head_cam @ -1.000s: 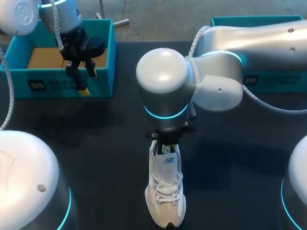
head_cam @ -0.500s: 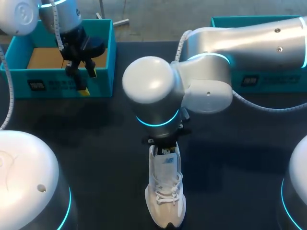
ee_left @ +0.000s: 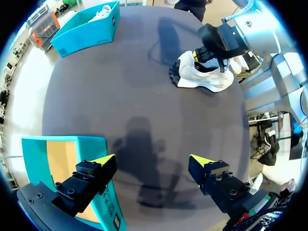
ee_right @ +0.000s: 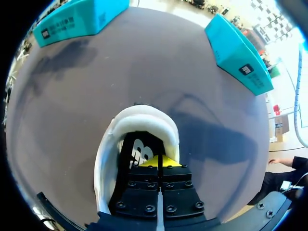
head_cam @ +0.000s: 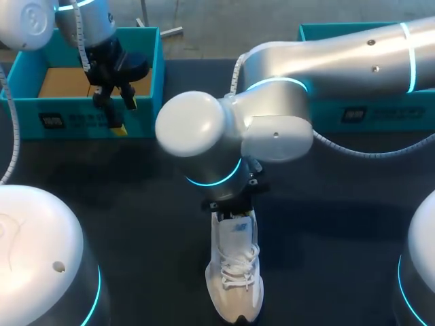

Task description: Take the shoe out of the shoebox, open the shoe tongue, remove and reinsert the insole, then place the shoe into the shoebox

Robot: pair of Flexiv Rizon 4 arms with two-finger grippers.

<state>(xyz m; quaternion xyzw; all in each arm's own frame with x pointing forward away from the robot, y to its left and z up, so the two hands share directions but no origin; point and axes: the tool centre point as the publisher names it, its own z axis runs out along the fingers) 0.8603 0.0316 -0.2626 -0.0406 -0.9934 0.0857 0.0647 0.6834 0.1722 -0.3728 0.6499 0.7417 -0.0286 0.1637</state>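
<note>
A white shoe [head_cam: 234, 272] stands on the dark table near its front edge, toe toward me. My right gripper [head_cam: 231, 206] is at the shoe's heel opening, mostly hidden under its wrist. From the right wrist, its shut yellow tips [ee_right: 159, 162] sit inside the shoe's collar [ee_right: 137, 120], down on the black insole [ee_right: 136, 150]; nothing shows between the fingers. My left gripper [head_cam: 115, 112] hangs open over the front wall of the left teal shoebox [head_cam: 88, 121], holding nothing. Seen from the left wrist, this gripper [ee_left: 153, 161] is far from the shoe [ee_left: 204, 74].
A second teal shoebox [head_cam: 380, 115] stands at the back right, largely covered by my right arm; it holds another white shoe [ee_left: 102, 11]. Both boxes [ee_right: 77, 19] [ee_right: 238, 53] lie well ahead of the right gripper. Dark tabletop [head_cam: 122, 190] stretches between the left box and the shoe.
My right arm's wrist and forearm have swung leftward over the table while its gripper stays at the shoe's heel. The shoe and the left arm have not moved.
</note>
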